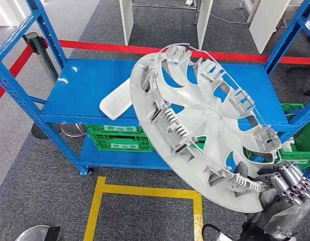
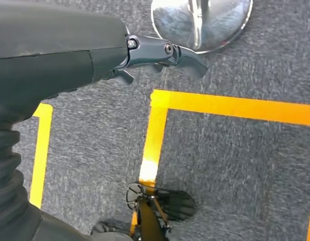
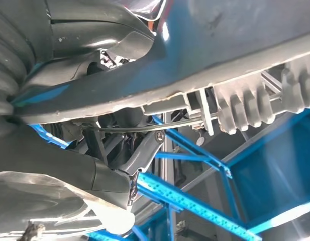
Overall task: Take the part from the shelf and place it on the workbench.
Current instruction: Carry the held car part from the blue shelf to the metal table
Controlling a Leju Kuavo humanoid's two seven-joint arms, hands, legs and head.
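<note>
I was mid-carry here: my right hand (image 1: 288,193) had the part (image 1: 204,123), a big grey wheel cover, gripped at its lower rim, tilted in the air in front of the blue shelf (image 1: 81,90). Next I reckoned I'd need to turn toward the workbench. Left hand (image 2: 161,52) hung empty over the floor, fingers loosely apart.

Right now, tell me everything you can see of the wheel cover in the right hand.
The wheel cover is a large round disc of light grey, plastic-looking material, its inner side facing the head camera: spoke-shaped openings, ribbed clips and a thin wire ring around the rim. It is lifted off the blue shelf and tilted, upper edge away from the robot. The right hand grips its lower rim; the right wrist view shows that rim close up against the hand.
</note>
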